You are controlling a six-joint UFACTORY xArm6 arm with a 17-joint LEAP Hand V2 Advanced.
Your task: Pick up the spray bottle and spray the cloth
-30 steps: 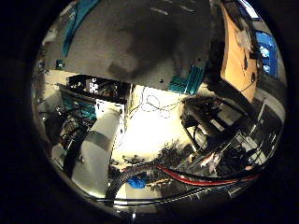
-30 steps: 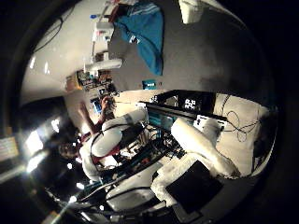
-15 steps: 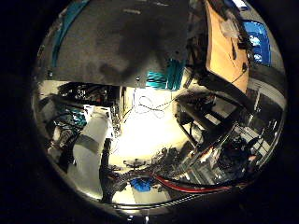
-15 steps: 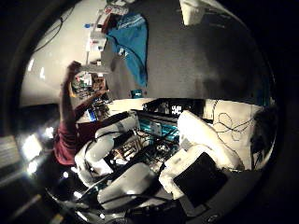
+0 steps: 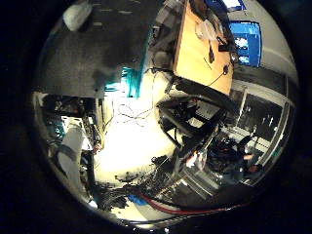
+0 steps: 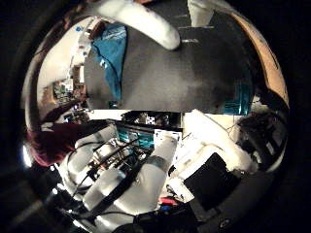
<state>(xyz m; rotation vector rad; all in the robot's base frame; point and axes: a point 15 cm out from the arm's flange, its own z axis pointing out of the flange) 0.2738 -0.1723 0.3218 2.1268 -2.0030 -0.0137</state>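
A teal cloth (image 6: 109, 53) lies crumpled on the grey table (image 6: 184, 77), close to one of its edges. I cannot make out a spray bottle on the table. The cloth looks small and far from the palm of my right hand, which is out past the table's edge and does not touch the cloth. A long white rounded shape (image 6: 141, 22) crosses the view over the table; I cannot tell what it is. The arm's white segments (image 6: 146, 179) fill the near side of the thumb side view.
A wooden desk (image 5: 200, 48) with small items and lit monitors (image 5: 246, 41) stands beyond the table. A black frame (image 5: 190, 122) rises from the bright floor (image 5: 131, 141). A teal bracket (image 6: 240, 94) sits at the table's corner. A person's dark red sleeve (image 6: 53, 141) is beside the table.
The whole picture has swung in both views, so the palm has turned. The table now fills more of the thumb side view, and the long white shape has come in over it.
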